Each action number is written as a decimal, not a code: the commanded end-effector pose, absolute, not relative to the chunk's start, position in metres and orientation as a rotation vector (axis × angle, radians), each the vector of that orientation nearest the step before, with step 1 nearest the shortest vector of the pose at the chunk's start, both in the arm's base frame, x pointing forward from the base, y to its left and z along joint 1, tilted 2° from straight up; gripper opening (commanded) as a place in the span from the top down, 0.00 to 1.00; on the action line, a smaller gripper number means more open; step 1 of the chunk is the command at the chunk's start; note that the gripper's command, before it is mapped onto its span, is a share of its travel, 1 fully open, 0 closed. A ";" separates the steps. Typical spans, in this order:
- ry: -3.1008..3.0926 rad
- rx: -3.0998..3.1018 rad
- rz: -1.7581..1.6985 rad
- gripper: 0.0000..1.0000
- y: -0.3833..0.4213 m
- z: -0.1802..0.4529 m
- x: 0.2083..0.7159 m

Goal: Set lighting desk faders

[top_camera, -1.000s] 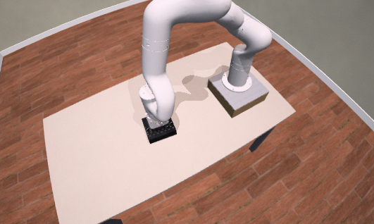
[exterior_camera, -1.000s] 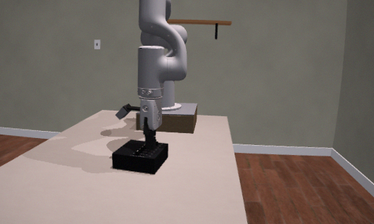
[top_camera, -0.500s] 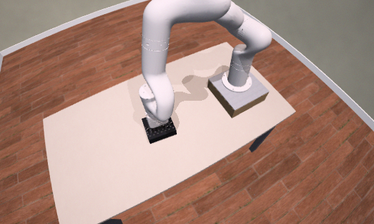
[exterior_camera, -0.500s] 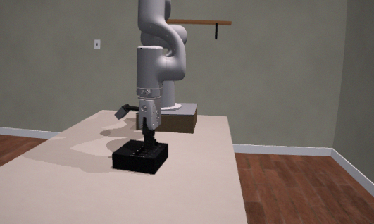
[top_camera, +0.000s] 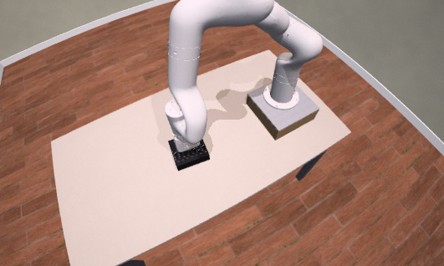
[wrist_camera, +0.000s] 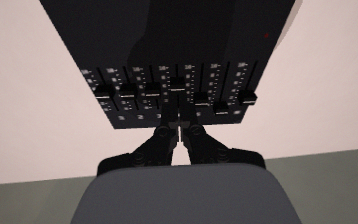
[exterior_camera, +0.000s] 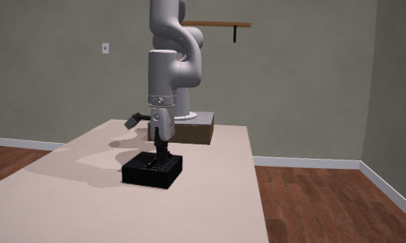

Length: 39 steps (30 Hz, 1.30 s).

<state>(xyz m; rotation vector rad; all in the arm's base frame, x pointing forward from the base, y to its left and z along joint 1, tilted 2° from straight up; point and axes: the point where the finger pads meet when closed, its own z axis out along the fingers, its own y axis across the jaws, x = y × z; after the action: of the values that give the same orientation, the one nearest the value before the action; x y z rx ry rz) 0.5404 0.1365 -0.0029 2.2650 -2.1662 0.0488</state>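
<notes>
The black lighting desk (top_camera: 189, 155) stands flat on the table and also shows in the exterior view (exterior_camera: 152, 169). In the wrist view the desk (wrist_camera: 171, 65) shows several faders side by side. The channel 4 cap (wrist_camera: 177, 84) sits higher up its scale than all the others. The channel 5 cap (wrist_camera: 201, 98) is lower, and the channel 6 cap (wrist_camera: 222, 106) is lowest. My gripper (wrist_camera: 178, 101) is shut and empty, pointing straight down, with its tips against the near side of the channel 4 cap. It also shows over the desk in the top and exterior views (top_camera: 187, 146) (exterior_camera: 161, 150).
The arm's base block (top_camera: 283, 109) stands at the back right of the table. The right table edge (exterior_camera: 254, 179) is well away from the desk. A wooden shelf (exterior_camera: 216, 24) hangs on the far wall.
</notes>
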 end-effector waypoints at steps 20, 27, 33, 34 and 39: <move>-2.167 2.266 0.050 1.00 0.141 -0.002 0.541; -2.167 2.266 0.050 1.00 0.143 -0.002 0.541; -2.167 2.266 0.050 1.00 0.143 0.000 0.541; -2.167 2.266 0.050 1.00 0.143 0.002 0.541; -2.167 2.266 0.050 1.00 0.143 0.014 0.541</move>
<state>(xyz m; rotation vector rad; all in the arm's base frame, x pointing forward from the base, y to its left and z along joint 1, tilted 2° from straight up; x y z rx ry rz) 0.5398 0.1427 0.0067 2.2648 -2.1660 0.0487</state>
